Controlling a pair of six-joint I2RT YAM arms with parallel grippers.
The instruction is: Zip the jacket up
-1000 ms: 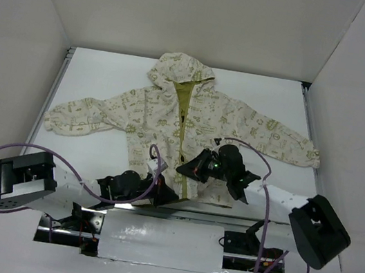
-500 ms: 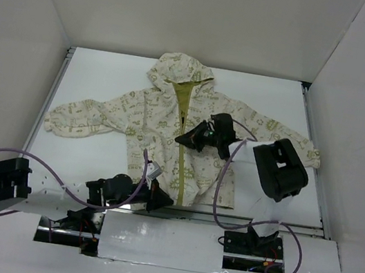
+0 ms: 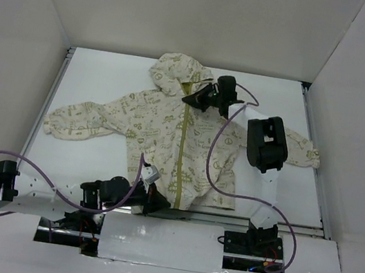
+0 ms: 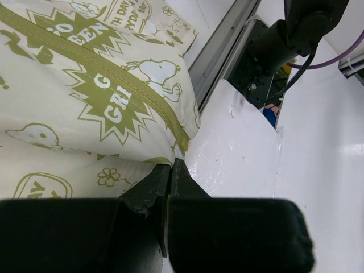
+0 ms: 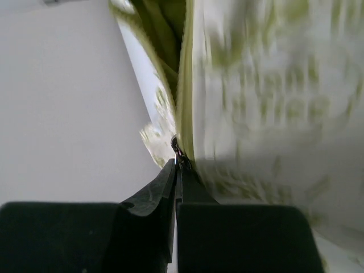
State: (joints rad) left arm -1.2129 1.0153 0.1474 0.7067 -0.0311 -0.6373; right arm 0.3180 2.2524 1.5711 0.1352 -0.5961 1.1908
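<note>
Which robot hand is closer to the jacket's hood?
The right gripper: it pinches the zipper just below the hood. The left gripper clamps the bottom hem, at the opposite end.

Bright, even light from above fills the white enclosure (image 3: 189, 11) — shadows are faint and soft. The top view is sharp, with dull glare on the silvery strip (image 3: 161, 241). The left wrist view shows the jacket (image 4: 85, 96) print crisply; the right wrist view smears it with blur.

A flat white tabletop (image 3: 108, 75) is boxed in by plain white panel walls (image 3: 189, 11) at the back, left and right. A thin silver metal rail (image 3: 311, 123) edges its right side. Lighting is soft, even.
</note>
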